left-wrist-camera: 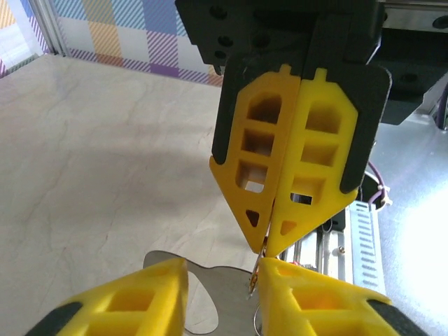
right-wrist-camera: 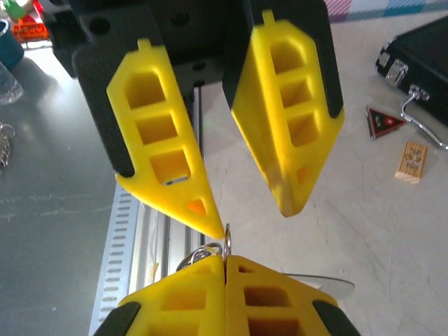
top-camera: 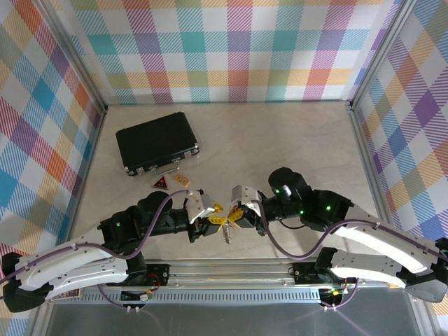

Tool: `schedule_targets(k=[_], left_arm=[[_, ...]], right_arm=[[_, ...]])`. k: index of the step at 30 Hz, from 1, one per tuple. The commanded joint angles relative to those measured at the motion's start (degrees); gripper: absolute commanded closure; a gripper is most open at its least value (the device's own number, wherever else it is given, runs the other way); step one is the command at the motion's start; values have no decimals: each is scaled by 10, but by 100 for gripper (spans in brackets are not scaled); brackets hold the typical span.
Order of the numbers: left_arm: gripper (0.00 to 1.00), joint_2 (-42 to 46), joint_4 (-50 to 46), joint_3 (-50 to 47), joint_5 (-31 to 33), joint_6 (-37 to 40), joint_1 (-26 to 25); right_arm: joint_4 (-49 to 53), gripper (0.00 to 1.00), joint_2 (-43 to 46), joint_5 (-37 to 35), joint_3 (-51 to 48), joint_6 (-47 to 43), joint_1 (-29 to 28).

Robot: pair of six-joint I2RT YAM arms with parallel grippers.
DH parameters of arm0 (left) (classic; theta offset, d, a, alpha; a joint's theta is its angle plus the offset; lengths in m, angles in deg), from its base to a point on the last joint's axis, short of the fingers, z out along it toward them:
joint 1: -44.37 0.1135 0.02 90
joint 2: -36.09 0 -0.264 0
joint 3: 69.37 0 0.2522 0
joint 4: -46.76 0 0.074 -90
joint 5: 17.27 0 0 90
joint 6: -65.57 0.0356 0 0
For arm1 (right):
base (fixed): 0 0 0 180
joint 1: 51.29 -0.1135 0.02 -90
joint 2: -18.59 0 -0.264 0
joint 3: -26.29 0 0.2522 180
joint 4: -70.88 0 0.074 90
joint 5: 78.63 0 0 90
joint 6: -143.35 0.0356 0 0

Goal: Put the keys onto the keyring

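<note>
Plaid walls [top-camera: 238, 49] enclose a pale marbled table [top-camera: 280, 140], where a black case [top-camera: 155, 142] lies toward the far left. Nearer than that case and to its right, the two grippers meet tip to tip. The right gripper [right-wrist-camera: 225, 280] is pressed together on the keyring [right-wrist-camera: 227, 243], a sliver of wire poking out between its fingers. The left gripper [right-wrist-camera: 253, 217] stands with its fingers apart just beside it, clamping nothing.

Robot test cell in a lab.
Plaid backdrop panels [top-camera: 231, 49] on aluminium framing [top-camera: 362, 140] enclose a marble-look desk [top-camera: 280, 140] and mounting rail [top-camera: 231, 269].
</note>
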Motion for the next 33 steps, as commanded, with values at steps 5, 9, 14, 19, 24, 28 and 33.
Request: schedule_targets(k=[5, 9, 14, 19, 24, 28, 33], left_arm=[[72, -12, -23, 24, -9, 18, -3], [69, -17, -16, 24, -28, 19, -3], [69, -26, -16, 31, -41, 24, -3], [69, -26, 9, 28, -71, 24, -3], [68, -21, 18, 22, -92, 22, -3], [68, -18, 17, 20, -93, 21, -3], [78, -21, 11, 21, -85, 22, -3]], right_arm=[[12, 100, 15, 31, 19, -32, -13], [12, 100, 18, 44, 23, -34, -15], [9, 100, 12, 55, 28, -35, -16], [0, 100, 8, 57, 30, -29, -16], [-1, 100, 8, 49, 30, -24, -16], [3, 100, 8, 46, 31, -22, -17], [1, 100, 14, 56, 29, -24, -16]])
